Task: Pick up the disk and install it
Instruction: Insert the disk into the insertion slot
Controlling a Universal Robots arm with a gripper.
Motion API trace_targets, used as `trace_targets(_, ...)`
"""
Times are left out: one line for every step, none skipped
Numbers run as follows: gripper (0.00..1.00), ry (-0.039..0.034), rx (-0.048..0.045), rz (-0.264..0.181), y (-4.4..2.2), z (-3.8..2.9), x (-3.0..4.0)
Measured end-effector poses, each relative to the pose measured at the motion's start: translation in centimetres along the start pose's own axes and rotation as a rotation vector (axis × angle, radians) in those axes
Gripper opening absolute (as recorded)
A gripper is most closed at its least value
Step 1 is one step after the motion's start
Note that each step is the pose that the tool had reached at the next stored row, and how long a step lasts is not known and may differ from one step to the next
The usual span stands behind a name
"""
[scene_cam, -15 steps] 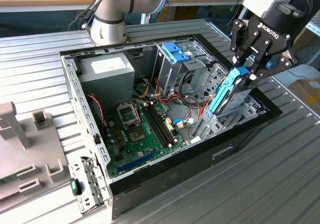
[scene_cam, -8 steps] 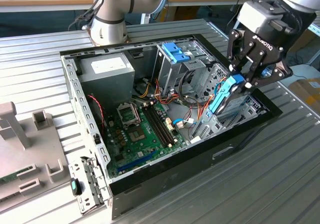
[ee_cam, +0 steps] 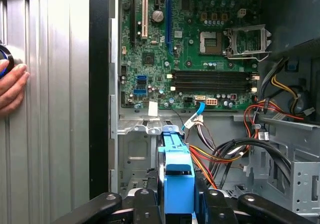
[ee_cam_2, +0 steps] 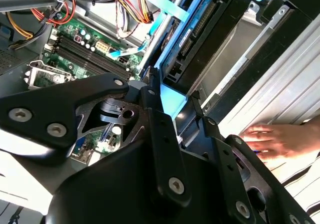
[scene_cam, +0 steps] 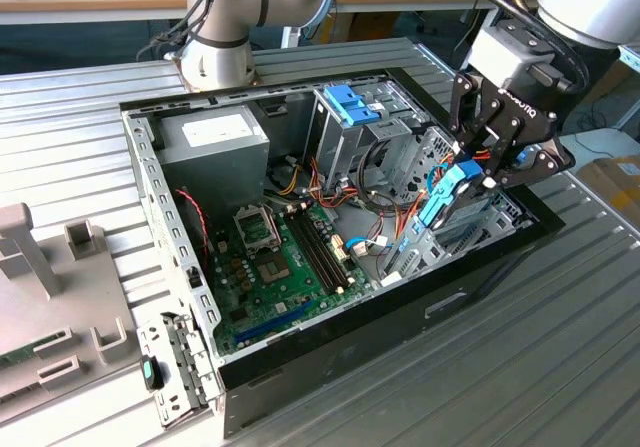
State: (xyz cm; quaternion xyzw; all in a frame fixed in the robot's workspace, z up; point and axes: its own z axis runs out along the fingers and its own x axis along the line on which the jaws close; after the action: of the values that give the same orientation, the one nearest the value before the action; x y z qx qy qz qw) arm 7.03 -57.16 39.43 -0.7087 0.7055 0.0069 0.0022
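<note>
Already you had the disk (scene_cam: 443, 205) picked up: your hand (scene_cam: 482, 172) was clamped on its light-blue carrier, holding it tilted over the bay at three o'clock in the open computer case (scene_cam: 150, 167). It was not yet seated, I'd judge. The case held the motherboard (scene_cam: 280, 257), cables (scene_cam: 378, 162) and an upright drive cage (scene_cam: 345, 127) at twelve o'clock.

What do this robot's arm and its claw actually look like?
The arm is a chain of rounded silver-grey tubes and joints, with black cables running along it. The gripper is black, built from hinged link fingers studded with silver screws, and carries small white lettering.
</note>
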Motion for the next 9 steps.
trace_targets(0.36,-0.0001,0.0000,0.000,0.00,0.01,0.00)
trace_targets(0.36,-0.0001,0.0000,0.000,0.00,0.02,0.00)
trace_targets(0.36,-0.0001,0.0000,0.000,0.00,0.03,0.00)
trace_targets(0.36,-0.0001,0.0000,0.000,0.00,0.03,0.00)
trace_targets(0.36,-0.0002,0.0000,0.000,0.00,0.05,0.00)
trace_targets(0.36,-0.0001,0.0000,0.000,0.00,0.05,0.00)
trace_targets(0.36,-0.0002,0.0000,0.000,0.00,0.05,0.00)
trace_targets(0.37,-0.0002,0.0000,0.000,0.00,0.07,0.00)
trace_targets(0.44,-0.0001,0.0000,0.000,0.00,0.07,0.00)
